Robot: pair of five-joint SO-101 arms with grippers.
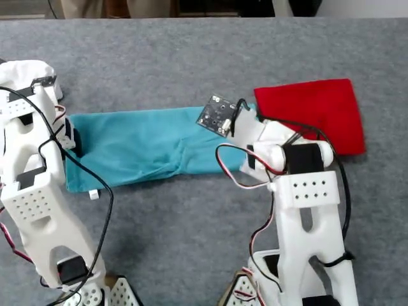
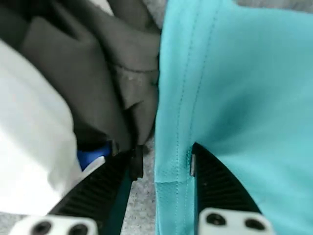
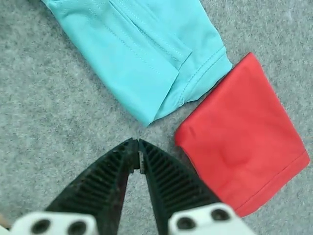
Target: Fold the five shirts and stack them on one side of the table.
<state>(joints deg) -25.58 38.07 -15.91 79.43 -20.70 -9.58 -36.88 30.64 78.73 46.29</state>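
2 smooth-knit shirts | teal shirt [image 1: 140,146] long strip (stitched hem) | red shirt [image 1: 319,108] folded | L gripper [image 2: 165,155] apart | R gripper [image 3: 139,147] together

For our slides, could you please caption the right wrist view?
Right claw, shut, over the grey table near the end of the teal shirt and the folded red shirt.

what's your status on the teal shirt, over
Left pincer open astride edge of teal shirt. Right pincer shut, empty, near its other end. It lies long, unstacked; red shirt folded beside it.
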